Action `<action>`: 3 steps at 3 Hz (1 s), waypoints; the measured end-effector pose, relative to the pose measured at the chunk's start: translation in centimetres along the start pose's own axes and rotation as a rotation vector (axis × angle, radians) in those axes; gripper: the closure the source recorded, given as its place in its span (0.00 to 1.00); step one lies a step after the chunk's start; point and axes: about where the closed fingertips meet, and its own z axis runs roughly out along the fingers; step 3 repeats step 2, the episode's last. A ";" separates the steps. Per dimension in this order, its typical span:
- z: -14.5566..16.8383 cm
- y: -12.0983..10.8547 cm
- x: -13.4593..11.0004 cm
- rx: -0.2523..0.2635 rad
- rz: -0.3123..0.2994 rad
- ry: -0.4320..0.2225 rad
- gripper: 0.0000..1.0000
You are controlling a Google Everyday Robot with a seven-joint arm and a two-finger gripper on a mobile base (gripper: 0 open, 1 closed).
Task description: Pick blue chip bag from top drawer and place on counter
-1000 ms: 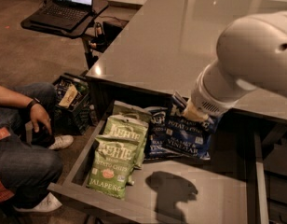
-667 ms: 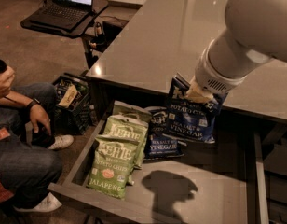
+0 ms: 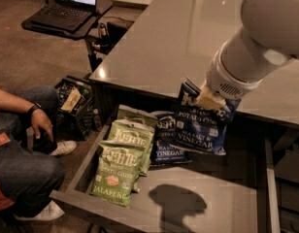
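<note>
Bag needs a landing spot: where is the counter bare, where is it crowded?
The counter is bare wherever it shows, as is the front right of the top drawer. The gripper holds the blue chip bag above the drawer's back; jalapeno bags crowd its left.

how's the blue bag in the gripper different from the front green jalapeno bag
The blue chip bag is dark navy; the jalapeno bag is light green. The blue chip bag hangs tilted from the gripper at its top, above the top drawer; the jalapeno bag leans back in it. Both are Kettle bags.
</note>
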 end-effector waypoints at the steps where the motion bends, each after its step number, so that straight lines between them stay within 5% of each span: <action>1: -4.0 3.0 -0.6 -0.022 -0.009 -0.012 1.00; 3: -5.1 3.8 -0.8 -0.024 -0.016 -0.019 1.00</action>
